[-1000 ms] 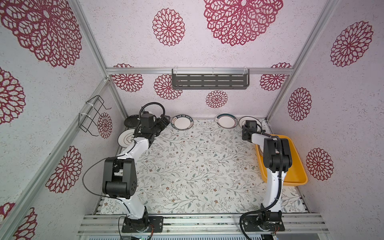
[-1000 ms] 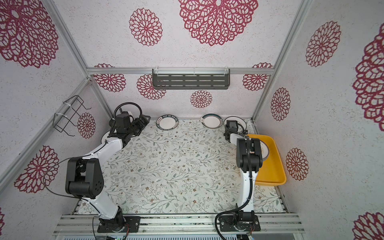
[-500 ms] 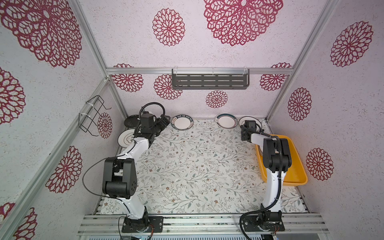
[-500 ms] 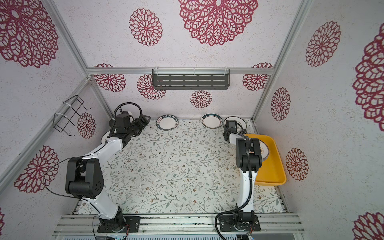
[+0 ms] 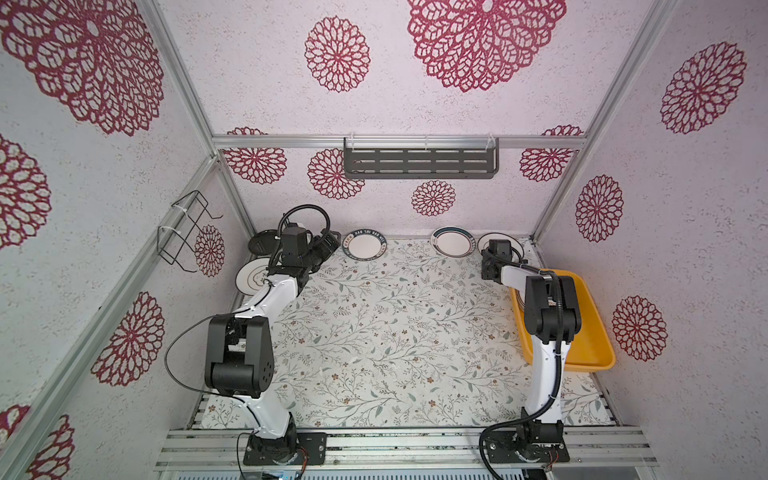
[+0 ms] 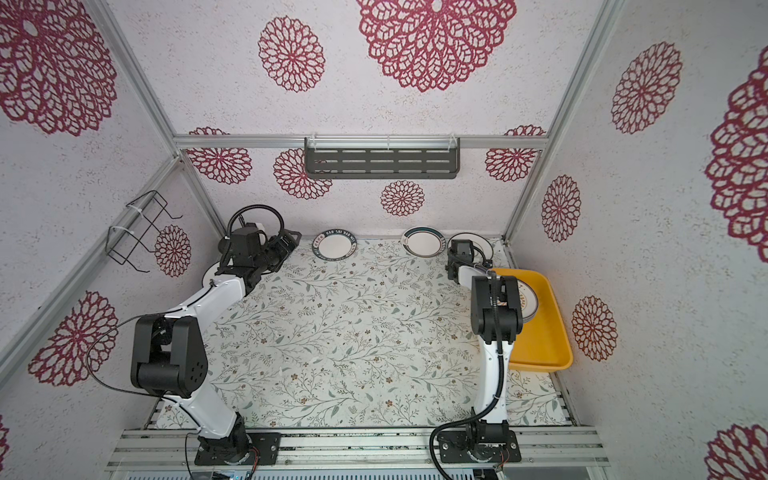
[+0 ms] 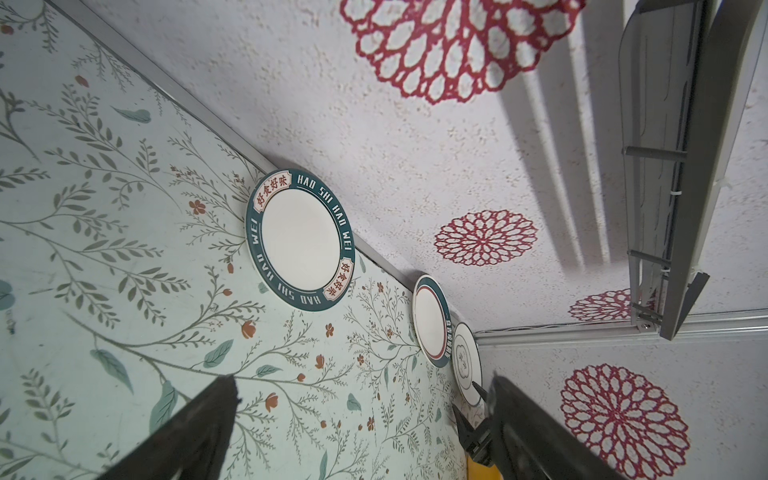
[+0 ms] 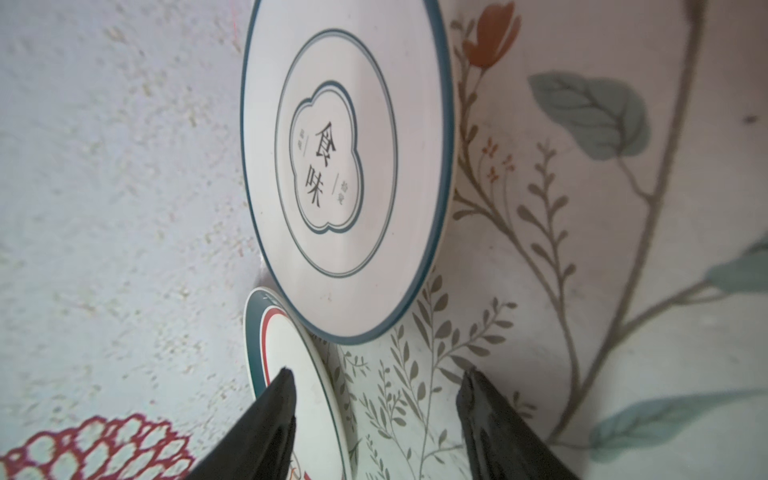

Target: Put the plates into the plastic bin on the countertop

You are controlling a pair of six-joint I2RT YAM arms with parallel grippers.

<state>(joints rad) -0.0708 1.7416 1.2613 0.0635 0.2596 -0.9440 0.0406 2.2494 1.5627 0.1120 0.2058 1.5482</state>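
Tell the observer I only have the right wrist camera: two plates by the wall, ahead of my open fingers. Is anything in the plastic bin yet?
Observer: Yes, the yellow-orange plastic bin holds at least one plate at its far end, half hidden by the right arm.
Operator: What else is out?
Observer: Three more: a lettered-rim plate, a black plate and a line-motif plate by the left arm.
Operator: And the other side?
Observer: The left gripper is open and empty, aimed at the lettered-rim plate without touching it.
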